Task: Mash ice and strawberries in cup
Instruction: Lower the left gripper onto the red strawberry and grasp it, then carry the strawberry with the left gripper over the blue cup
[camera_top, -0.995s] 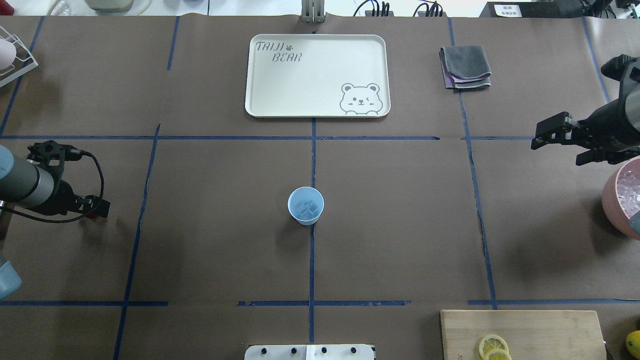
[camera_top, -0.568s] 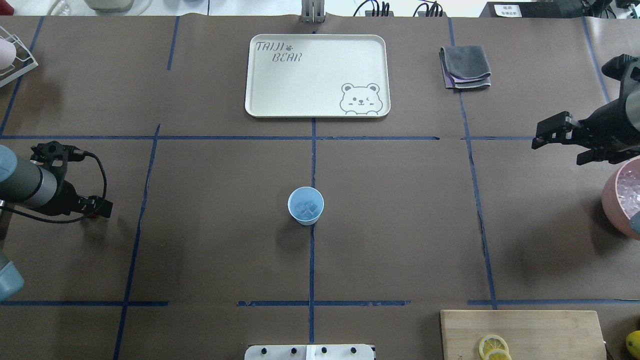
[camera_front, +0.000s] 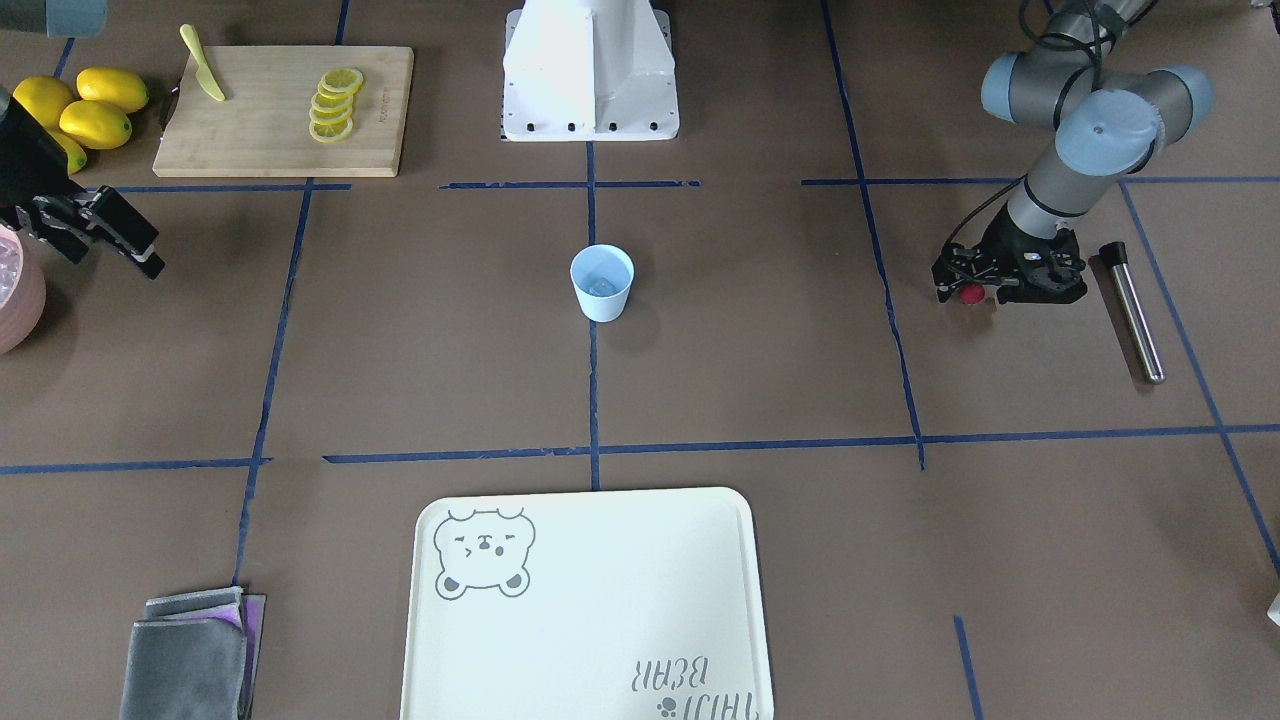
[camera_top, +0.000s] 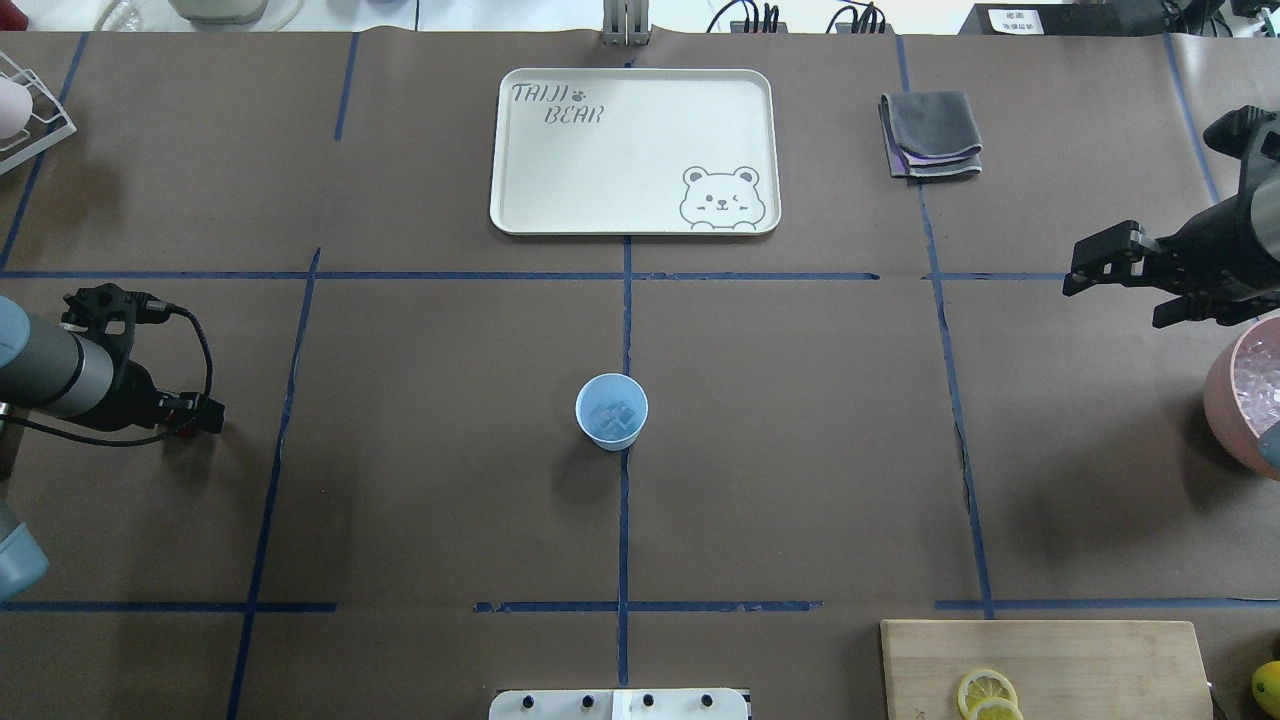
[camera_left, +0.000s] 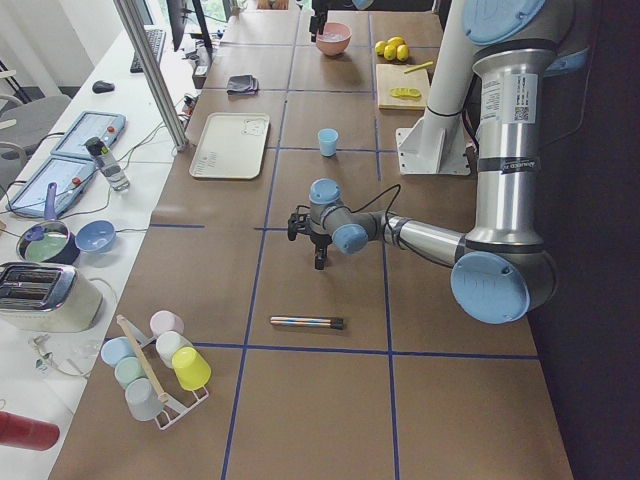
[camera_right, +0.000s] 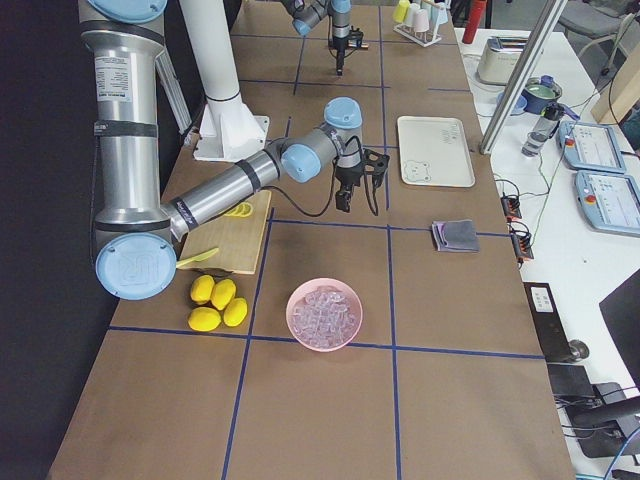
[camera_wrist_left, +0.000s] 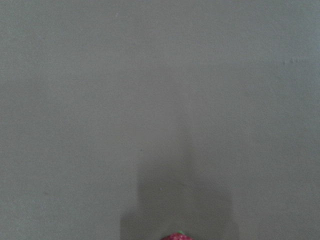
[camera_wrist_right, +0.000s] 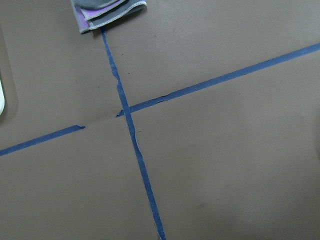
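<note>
1. Much bare tabletop (camera_top: 800, 450) surrounds the cup (camera_top: 611, 411). It stands on the centre blue tape line, well apart from the tray (camera_top: 600, 170), the cutting board (camera_top: 1050, 660) and both arms.
2. On the tabletop's left side, the left fingers (camera_top: 205, 413) are still wide open, just starting to close around the strawberry (camera_front: 971, 293), a red spot at their tips. A metal rod (camera_front: 1130, 310) lies near them on the tabletop.
3. At the right edge, the right fingers (camera_top: 1105, 258) are spread wide and hold nothing, raised beside the pink bowl (camera_top: 1218, 400) of clear lumps.
4. The cup is upright, long axis vertical, mouth up, with the ice (camera_top: 613, 420) in its bottom. Which way the strawberry points cannot be told.
</note>
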